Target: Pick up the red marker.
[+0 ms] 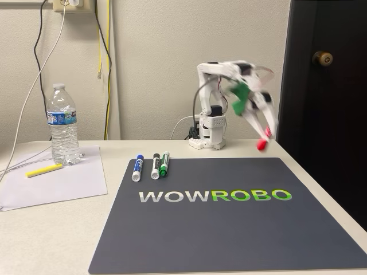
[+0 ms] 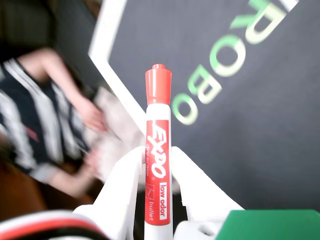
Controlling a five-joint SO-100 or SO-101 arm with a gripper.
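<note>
Marker (image 2: 158, 150): red cap, white barrel, clamped between both fingers, lifted clear above mat's right side (image 1: 262, 142).
Gripper (image 2: 156, 165): closed on marker, motion-blurred in fixed view (image 1: 265, 134).
Mat (image 1: 229, 229): dark, WOWROBO lettering.
Other markers (image 1: 152, 166): three, side by side at mat's far left edge.
Bottle (image 1: 62, 124): upright on paper (image 1: 57, 183), far left.

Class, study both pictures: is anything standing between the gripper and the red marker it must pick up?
Nothing visible does. In the wrist view the red marker already sits clamped between the white fingers of the gripper. In the fixed view the gripper holds it in the air above the dark mat, apart from the other markers.
</note>
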